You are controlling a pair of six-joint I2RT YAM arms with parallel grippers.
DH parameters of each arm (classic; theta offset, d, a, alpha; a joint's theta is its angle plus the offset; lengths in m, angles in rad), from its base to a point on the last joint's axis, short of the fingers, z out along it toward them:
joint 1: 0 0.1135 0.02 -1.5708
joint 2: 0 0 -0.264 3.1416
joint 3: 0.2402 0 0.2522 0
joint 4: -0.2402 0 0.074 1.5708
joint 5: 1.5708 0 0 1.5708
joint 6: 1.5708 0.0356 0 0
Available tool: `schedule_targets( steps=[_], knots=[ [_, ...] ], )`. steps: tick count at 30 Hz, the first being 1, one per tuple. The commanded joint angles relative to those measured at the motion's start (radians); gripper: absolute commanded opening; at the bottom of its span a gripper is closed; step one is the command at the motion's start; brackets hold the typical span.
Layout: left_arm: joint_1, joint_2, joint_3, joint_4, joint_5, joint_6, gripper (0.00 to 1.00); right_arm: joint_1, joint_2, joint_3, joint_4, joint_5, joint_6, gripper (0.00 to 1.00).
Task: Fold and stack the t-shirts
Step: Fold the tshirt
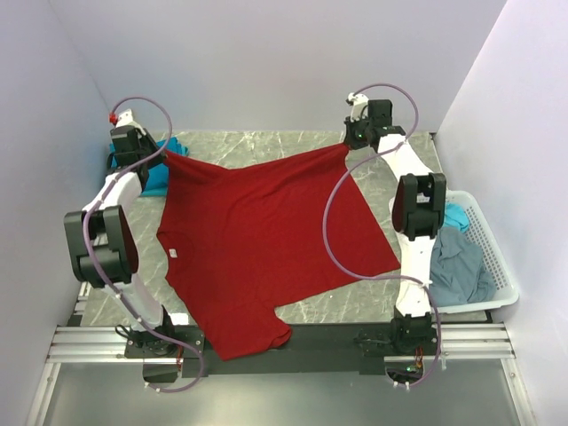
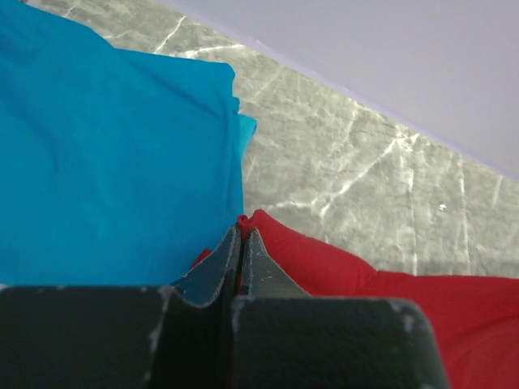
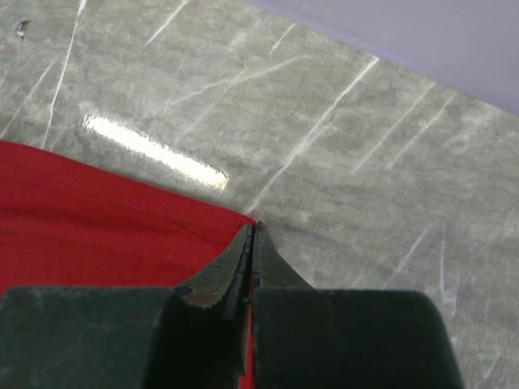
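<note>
As left fingers point(image 2: 215, 271) and right fingers point(image 3: 276, 267) are pinching the red shirt point(image 1: 266, 240) at eleven and one o'clock, shallow grips are probably risking slippage.

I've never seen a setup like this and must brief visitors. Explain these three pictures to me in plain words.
Two robot arms stand at a grey marbled table. The wide picture looks down from above and behind them; the other two come from cameras on each wrist. A bright red cloth t-shirt lies spread out; the left tool and right tool each pinch a far corner of it. A folded teal t-shirt lies beside the left tool. A white plastic lattice basket holds a grey-blue shirt.
</note>
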Motion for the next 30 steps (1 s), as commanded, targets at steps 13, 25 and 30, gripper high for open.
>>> schedule_targets(
  steps=[13, 25, 30],
  knots=[
    [0.005, -0.394, -0.222, 0.003, -0.012, 0.003, 0.0, -0.029, -0.172, -0.121, 0.075, -0.087, 0.042, 0.0],
    [0.004, -0.532, -0.318, -0.042, -0.014, -0.007, 0.0, -0.03, -0.198, -0.19, 0.068, -0.101, 0.019, 0.0],
    [0.005, -0.587, -0.349, -0.065, -0.014, -0.008, 0.0, -0.038, -0.227, -0.241, 0.08, -0.092, 0.01, 0.0]
  ],
)
